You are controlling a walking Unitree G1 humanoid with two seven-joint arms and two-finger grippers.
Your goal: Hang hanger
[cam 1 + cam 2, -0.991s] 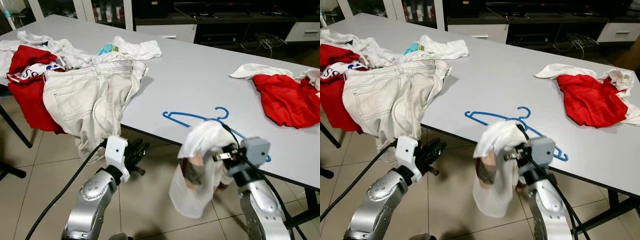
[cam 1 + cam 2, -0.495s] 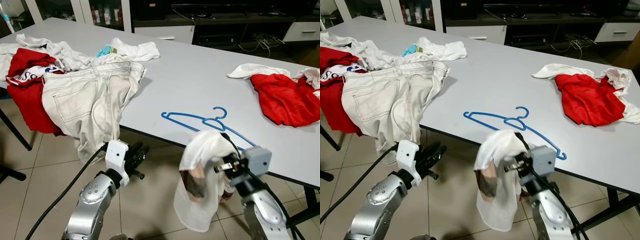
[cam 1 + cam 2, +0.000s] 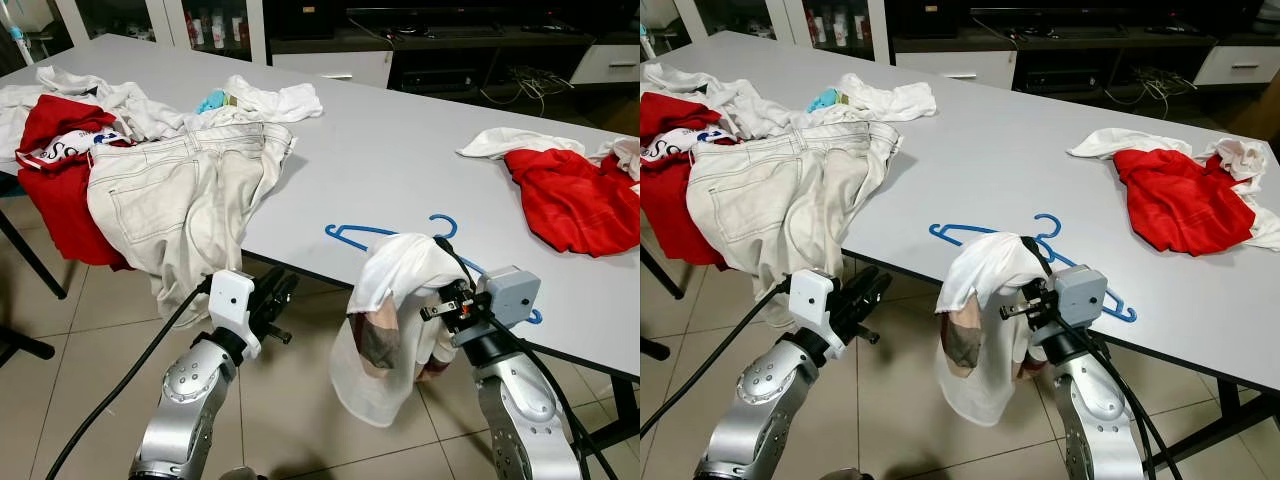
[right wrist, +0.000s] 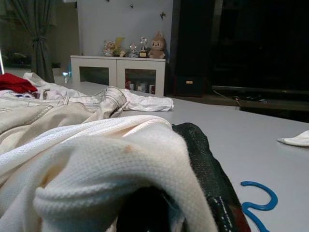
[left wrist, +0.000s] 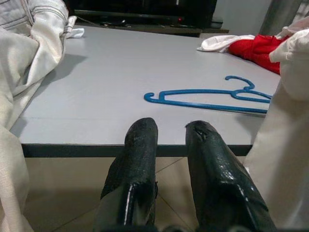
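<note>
The right gripper (image 3: 440, 305) is pinching a white garment (image 3: 395, 320), its black fingers closed through the bunched cloth so the rest is hanging free below the edge of the grey table (image 3: 400, 150), probably to keep it off the floor. The blue hanger (image 3: 400, 238) is lying flat on the table just behind the garment, its hook pointing away from the robot; it is untouched and apart from both grippers. The left gripper (image 5: 171, 133) is hovering below the table edge, well to the left of the hanger, its two fingers slightly spread and holding nothing, apparently waiting to reach for it. Off-white jeans (image 3: 180, 190) are draping over the table edge farther left.
</note>
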